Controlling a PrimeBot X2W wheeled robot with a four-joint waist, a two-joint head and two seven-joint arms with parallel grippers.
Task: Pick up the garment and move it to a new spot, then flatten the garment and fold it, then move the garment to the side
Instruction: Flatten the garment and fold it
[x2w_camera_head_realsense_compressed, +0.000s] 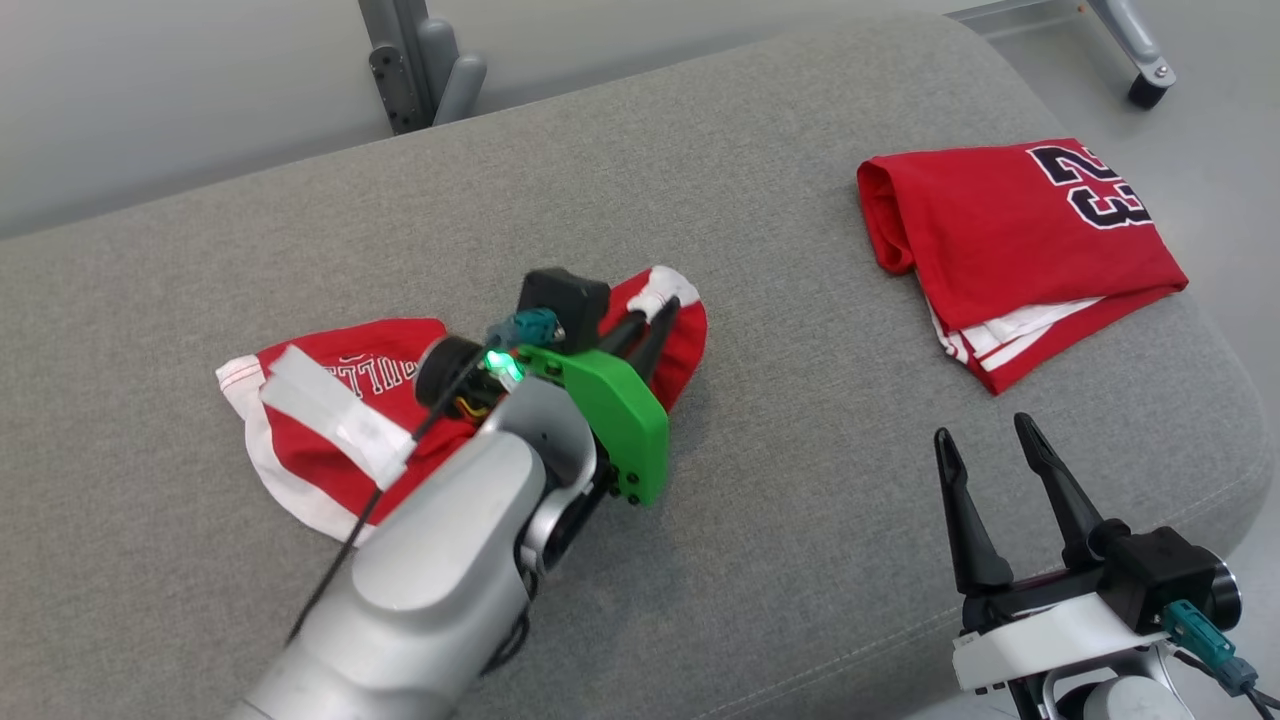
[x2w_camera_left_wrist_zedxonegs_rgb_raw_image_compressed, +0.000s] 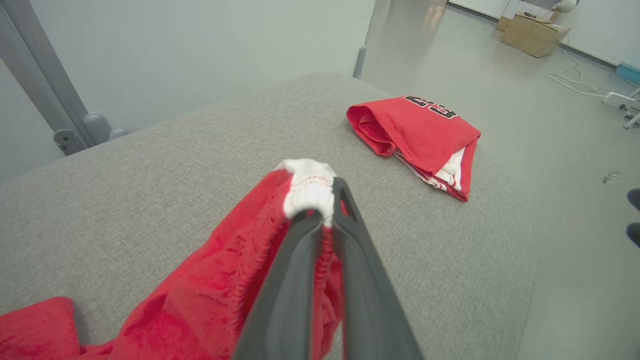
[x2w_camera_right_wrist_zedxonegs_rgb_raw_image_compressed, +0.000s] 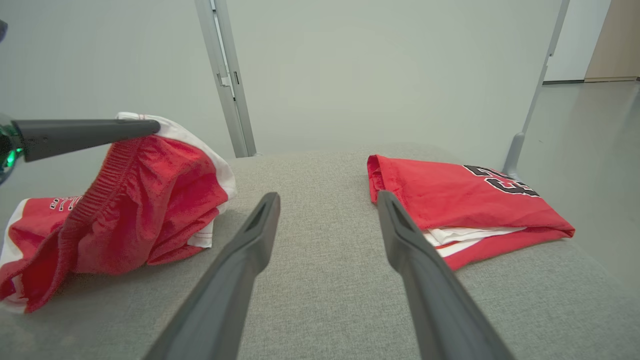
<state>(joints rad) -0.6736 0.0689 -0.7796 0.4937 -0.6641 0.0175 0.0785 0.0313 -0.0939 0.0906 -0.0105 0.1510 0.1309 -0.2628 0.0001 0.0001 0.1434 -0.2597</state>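
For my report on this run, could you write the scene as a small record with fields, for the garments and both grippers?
surface: grey cushion
crumpled garment: red and white, on the left, one edge raised off the cushion
folded jersey: red, number 23, lying at the far right
left gripper: shut on the crumpled garment's white edge
right gripper: open, holding nothing, above bare cushion
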